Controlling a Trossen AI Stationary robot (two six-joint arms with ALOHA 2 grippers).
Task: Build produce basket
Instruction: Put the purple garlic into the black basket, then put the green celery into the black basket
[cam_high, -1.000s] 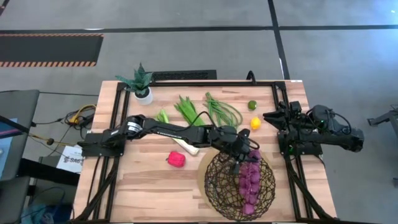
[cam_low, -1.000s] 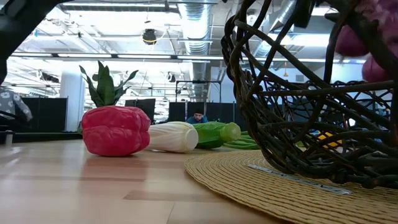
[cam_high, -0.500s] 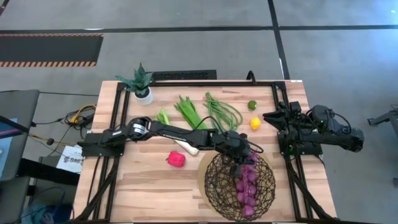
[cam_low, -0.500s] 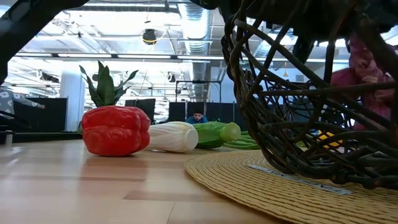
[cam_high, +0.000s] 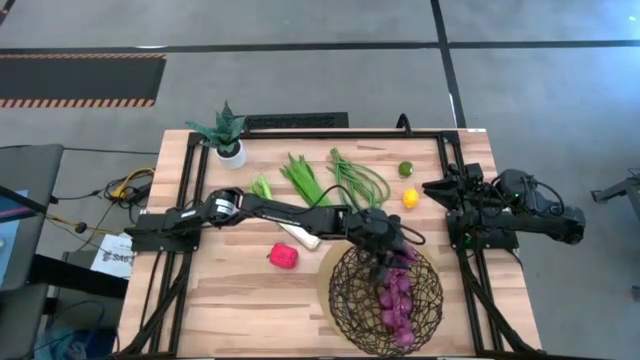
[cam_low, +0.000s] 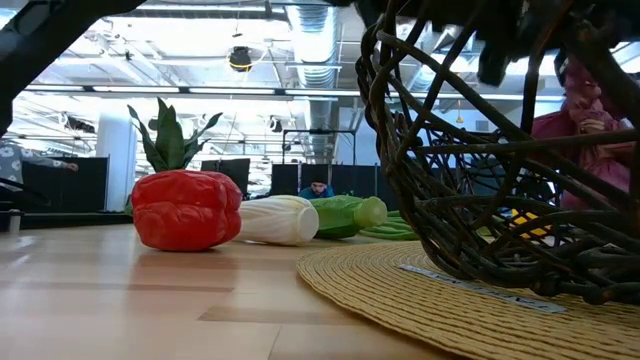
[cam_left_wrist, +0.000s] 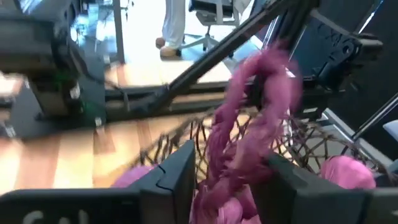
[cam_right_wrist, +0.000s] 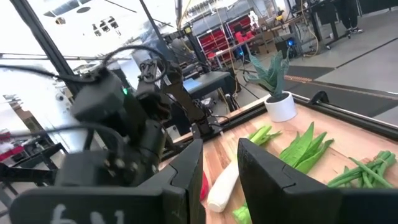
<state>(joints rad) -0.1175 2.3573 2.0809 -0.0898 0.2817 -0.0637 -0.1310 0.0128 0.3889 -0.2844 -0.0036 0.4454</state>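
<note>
The dark woven wire basket (cam_high: 350, 300) stands on a round straw mat at the table's near right and fills the right of the low view (cam_low: 450, 200). My left gripper (cam_high: 385, 268) reaches over the basket's far rim, letting go of the purple grape bunch (cam_high: 398, 302), which lies inside the basket (cam_low: 585, 150). My right gripper (cam_high: 437, 188) waits open at the table's right edge, near the lemon (cam_high: 410, 198). The red pepper (cam_high: 283, 256) and leek (cam_high: 300, 236) lie on the table left of the basket. My left gripper is opening, with the grape bunch's upper strand (cam_left_wrist: 219, 155) between its two fingers (cam_left_wrist: 177, 180). The fingers come from above, slanting toward the near edge. The bunch hangs below them, and its lower grapes (cam_high: 400, 318) rest inside the basket.
A green leafy stalk (cam_high: 302, 178), looped green beans (cam_high: 358, 178) and a lime (cam_high: 405, 169) lie at the far middle of the table. A spiky potted plant (cam_high: 226, 135) stands at the far left. Bare wood shows at the near left.
My left gripper has gone down into the basket with the grape bunch. The bunch, still stretched out over the basket's right half, now sits lower inside it.
</note>
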